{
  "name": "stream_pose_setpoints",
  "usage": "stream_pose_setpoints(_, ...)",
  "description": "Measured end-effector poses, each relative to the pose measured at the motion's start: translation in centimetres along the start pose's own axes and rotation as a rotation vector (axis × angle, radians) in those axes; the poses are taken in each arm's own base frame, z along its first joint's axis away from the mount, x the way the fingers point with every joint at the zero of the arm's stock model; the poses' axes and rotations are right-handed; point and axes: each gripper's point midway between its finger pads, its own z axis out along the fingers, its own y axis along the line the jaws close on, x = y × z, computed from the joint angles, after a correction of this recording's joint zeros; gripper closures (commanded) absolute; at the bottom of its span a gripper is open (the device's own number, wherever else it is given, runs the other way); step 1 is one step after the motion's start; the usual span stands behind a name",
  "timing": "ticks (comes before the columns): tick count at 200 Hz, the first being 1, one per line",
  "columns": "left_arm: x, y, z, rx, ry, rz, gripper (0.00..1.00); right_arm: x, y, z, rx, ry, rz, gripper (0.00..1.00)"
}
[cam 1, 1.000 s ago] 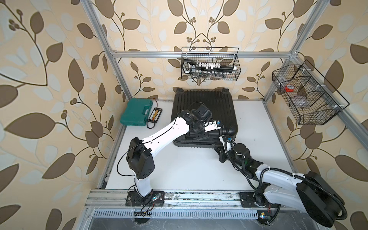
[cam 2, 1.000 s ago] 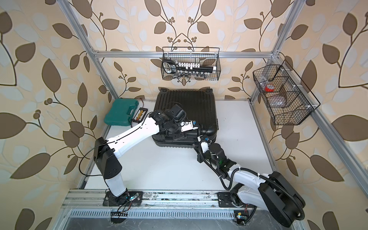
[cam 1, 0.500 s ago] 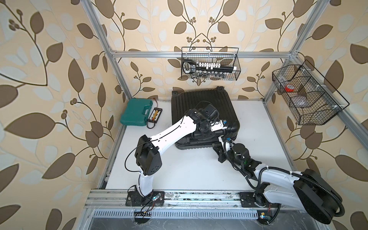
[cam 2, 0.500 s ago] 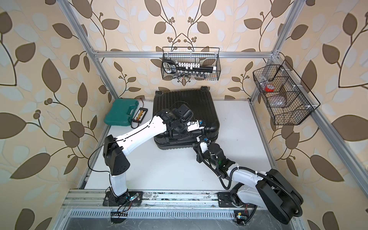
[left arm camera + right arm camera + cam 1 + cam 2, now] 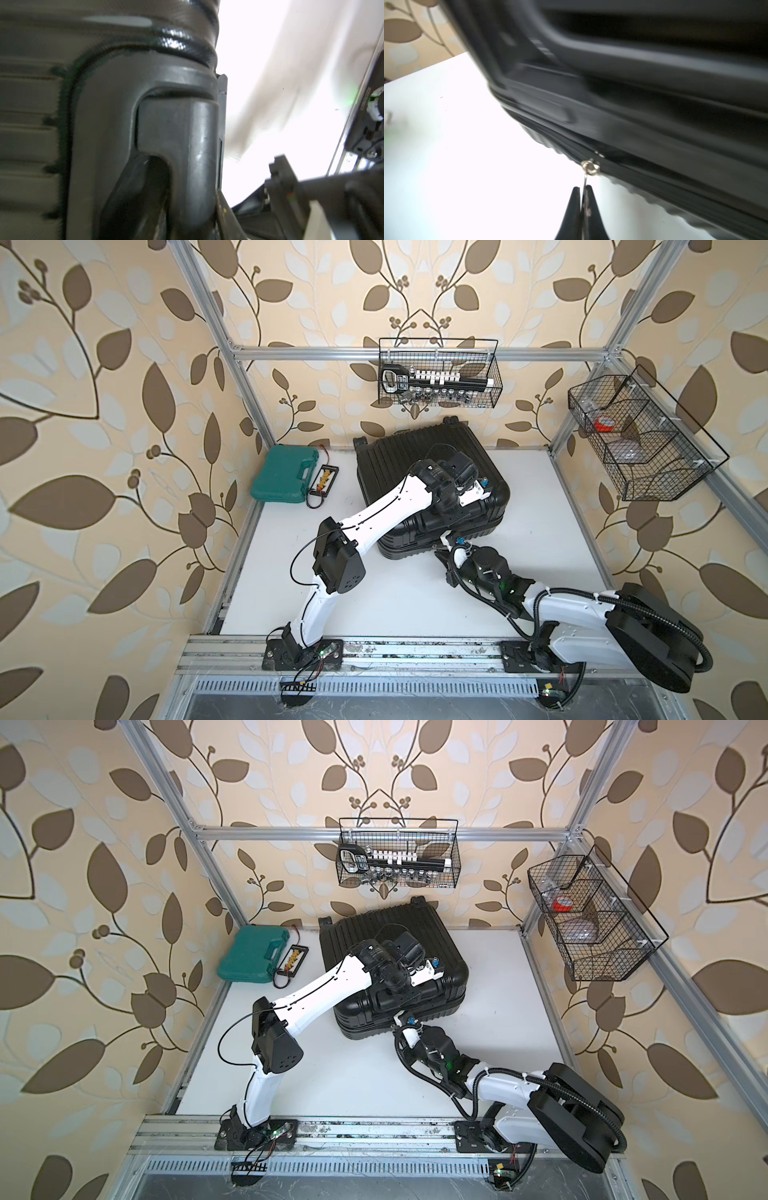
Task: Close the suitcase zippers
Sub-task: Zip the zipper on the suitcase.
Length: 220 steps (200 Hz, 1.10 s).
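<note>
The black ribbed suitcase point(image 5: 399, 464) point(image 5: 415, 919) lies flat on the white table, turned askew. My left gripper point(image 5: 459, 508) point(image 5: 405, 990) reaches over its shell and is shut on the moulded handle point(image 5: 176, 135) on the near side; the left wrist view shows the grey handle filling the gap of my left gripper point(image 5: 187, 199). My right gripper point(image 5: 442, 541) point(image 5: 397, 1017) point(image 5: 582, 188) is at the case's near rim, shut on a thin silver zipper pull point(image 5: 589, 167). The zipper track point(image 5: 556, 141) runs along the seam between the two shells.
A teal tool case point(image 5: 282, 475) and a small board with a cable point(image 5: 324, 481) lie at the back left. A wire basket point(image 5: 438, 373) hangs on the back wall above the suitcase, and another wire basket point(image 5: 640, 439) hangs on the right. Aluminium posts frame the table.
The suitcase has turned, its near right corner swinging away from me. My left arm moved right over the shell and its jaws narrowed onto the handle. The right gripper kept hold of the pull.
</note>
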Motion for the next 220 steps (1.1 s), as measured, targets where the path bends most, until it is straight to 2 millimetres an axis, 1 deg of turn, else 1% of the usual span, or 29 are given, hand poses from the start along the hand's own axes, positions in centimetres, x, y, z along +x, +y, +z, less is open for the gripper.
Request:
stream_pose_setpoints(15, -1.1, 0.0, 0.4, -0.001, -0.033, -0.041, 0.82, -0.5, 1.7, 0.3, -0.050, -0.005, -0.035, 1.00)
stream_pose_setpoints(34, -2.4, 0.5, 1.0, -0.013, -0.078, -0.092, 0.82, -1.2, 3.7, 0.5, -0.110, -0.014, -0.066, 1.00)
stream_pose_setpoints(57, -3.1, 1.0, 1.2, -0.024, -0.104, -0.132, 0.82, -1.2, 4.5, 0.8, -0.130, -0.009, -0.081, 1.00)
stream_pose_setpoints(89, -3.5, 1.1, 1.5, -0.020, -0.115, -0.157, 0.82, -1.7, 5.9, 1.4, -0.161, -0.006, -0.104, 1.00)
stream_pose_setpoints(122, -3.8, 1.0, 1.7, -0.001, -0.117, -0.175, 0.83, -1.9, 6.6, 2.0, -0.158, 0.003, -0.114, 1.00)
stream_pose_setpoints(130, -4.0, 0.9, 1.7, 0.006, -0.121, -0.181, 0.82, -1.8, 6.6, 2.2, -0.153, 0.004, -0.113, 1.00)
stream_pose_setpoints(138, -4.1, 0.9, 1.8, 0.010, -0.124, -0.186, 0.78, -1.8, 6.5, 2.2, -0.143, 0.005, -0.109, 1.00)
stream_pose_setpoints(142, -4.2, 0.9, 1.8, 0.013, -0.127, -0.188, 0.74, -1.8, 6.4, 2.2, -0.137, 0.004, -0.108, 1.00)
stream_pose_setpoints(146, -4.2, 0.8, 1.8, 0.015, -0.129, -0.189, 0.68, -1.8, 6.4, 2.2, -0.133, 0.005, -0.106, 1.00)
stream_pose_setpoints(152, -4.3, 0.9, 1.8, 0.019, -0.130, -0.191, 0.56, -1.8, 6.4, 2.2, -0.126, 0.005, -0.101, 1.00)
stream_pose_setpoints(160, -4.8, 0.9, 1.7, 0.027, -0.153, -0.193, 0.46, -1.8, 6.3, 2.2, -0.118, 0.005, -0.096, 1.00)
stream_pose_setpoints(169, -6.2, 1.0, 1.5, 0.038, -0.214, -0.189, 0.37, -1.8, 6.6, 2.2, -0.122, 0.005, -0.091, 1.00)
stream_pose_setpoints(183, -6.5, 0.5, 1.2, 0.063, -0.229, -0.195, 0.26, -1.7, 6.6, 2.2, -0.114, 0.007, -0.079, 1.00)
stream_pose_setpoints(200, -6.7, 0.0, 0.5, 0.087, -0.255, -0.182, 0.17, -1.6, 6.6, 2.2, -0.109, 0.010, -0.057, 1.00)
stream_pose_setpoints(220, -7.3, -0.1, -0.7, 0.083, -0.294, -0.169, 0.14, -1.3, 6.6, 2.4, -0.105, 0.020, -0.035, 1.00)
